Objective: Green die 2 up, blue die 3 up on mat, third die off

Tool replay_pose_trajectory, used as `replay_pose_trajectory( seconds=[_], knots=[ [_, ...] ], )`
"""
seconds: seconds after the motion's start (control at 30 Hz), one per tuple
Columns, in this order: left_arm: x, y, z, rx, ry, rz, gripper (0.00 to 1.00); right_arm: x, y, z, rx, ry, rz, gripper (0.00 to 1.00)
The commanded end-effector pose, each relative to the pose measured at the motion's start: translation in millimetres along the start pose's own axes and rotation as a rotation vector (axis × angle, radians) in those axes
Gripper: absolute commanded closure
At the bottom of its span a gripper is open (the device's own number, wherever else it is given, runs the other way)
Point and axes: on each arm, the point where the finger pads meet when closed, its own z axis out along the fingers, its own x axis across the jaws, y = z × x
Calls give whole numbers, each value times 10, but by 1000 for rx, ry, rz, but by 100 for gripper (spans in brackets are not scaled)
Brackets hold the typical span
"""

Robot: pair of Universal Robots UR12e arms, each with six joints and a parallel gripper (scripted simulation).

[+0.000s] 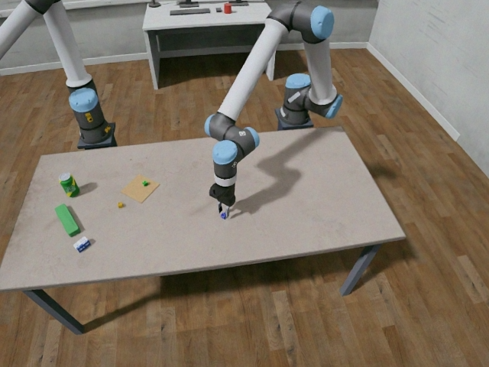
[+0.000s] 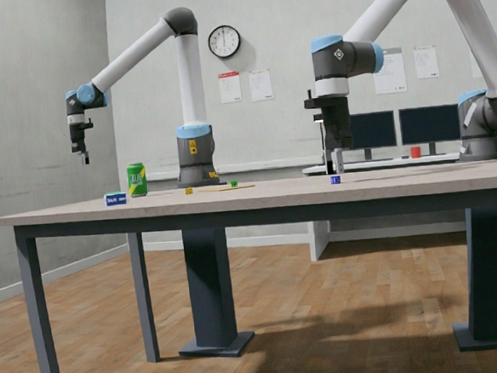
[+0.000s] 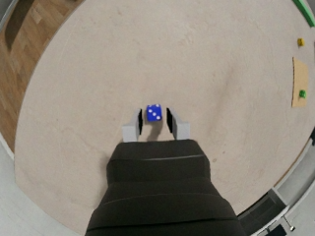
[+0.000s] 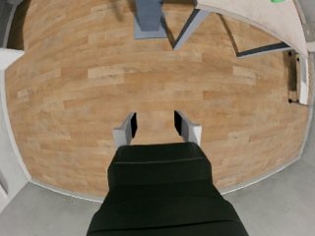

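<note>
Above the table (image 1: 276, 232) (image 2: 284, 195) (image 3: 98, 64) (image 4: 256, 9), your left gripper (image 1: 224, 210) (image 2: 334, 162) (image 3: 155, 115) stands part-open, empty; centre both pads over the blue die (image 1: 224, 215) (image 2: 335, 179) (image 3: 154, 113) before closing squarely.
</note>
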Motion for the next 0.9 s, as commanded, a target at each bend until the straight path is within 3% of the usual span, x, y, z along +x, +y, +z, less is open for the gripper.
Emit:
replay_pose_trajectory(
  seconds=[0.0, 0.57, 0.87],
  knots=[
    [1, -10, -15, 2, 0, 0, 30, 2, 6, -8, -2, 0, 0, 0],
    [1, -12, -5, 2, 0, 0, 30, 2, 6, -8, -2, 0, 0, 0],
    [1, -12, 101, 2, 0, 0, 30, 2, 6, -8, -2, 0, 0, 0]
  ],
)
